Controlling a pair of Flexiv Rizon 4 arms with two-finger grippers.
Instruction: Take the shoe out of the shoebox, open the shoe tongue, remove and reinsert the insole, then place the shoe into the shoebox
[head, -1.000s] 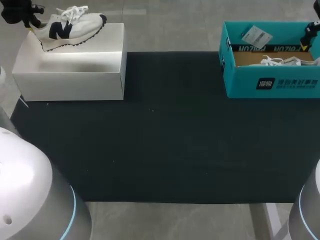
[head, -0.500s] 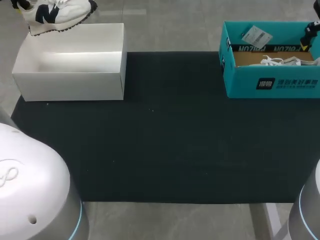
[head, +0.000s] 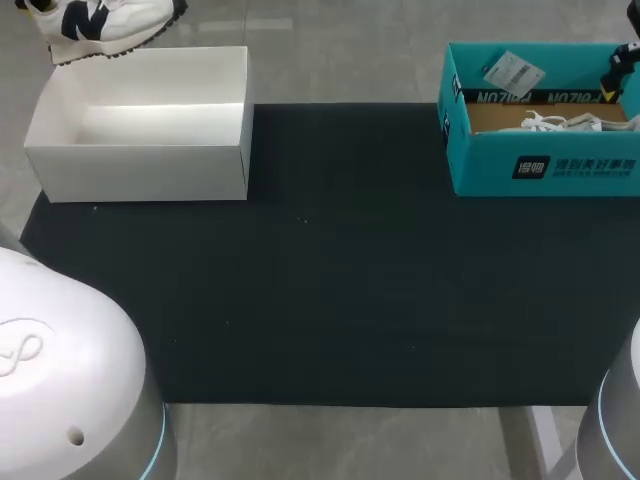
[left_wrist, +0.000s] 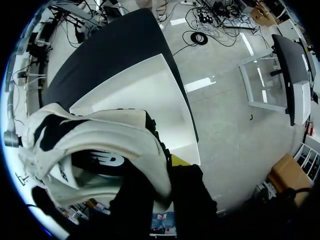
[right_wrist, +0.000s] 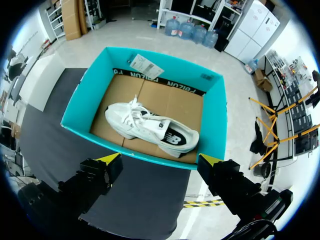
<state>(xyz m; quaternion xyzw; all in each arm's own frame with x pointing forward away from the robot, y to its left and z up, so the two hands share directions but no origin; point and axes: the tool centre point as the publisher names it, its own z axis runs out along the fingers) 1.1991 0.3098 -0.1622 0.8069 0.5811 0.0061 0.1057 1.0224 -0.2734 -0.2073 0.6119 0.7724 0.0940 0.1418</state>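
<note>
White sneaker (head: 105, 18) with navy side patches is up in the air at the far left, hanging over the far edge of the white shoebox (head: 140, 160). As far as I can tell it's not touching the box. Left gripper (left_wrist: 157, 172) has it pinched, looks like at the rim of the opening. One finger is outside with its yellow tip showing, while the other is tucked in behind the upper, so I can't really see that one. From the left wrist view the open white box sits under and ahead of the shoe.

Over at the far right there's a teal shoebox (head: 545, 165) with a second white sneaker (right_wrist: 150, 127) lying on its cardboard floor, and a paper tag (head: 513, 72) near its far left corner. Right gripper (right_wrist: 159, 160) hangs above the box's wall, fingers spread wide and gripping nothing, with the sneaker ahead of it.

Black mat (head: 330, 280) covers the middle of the table, and both boxes sit at its far corners, well apart.
</note>
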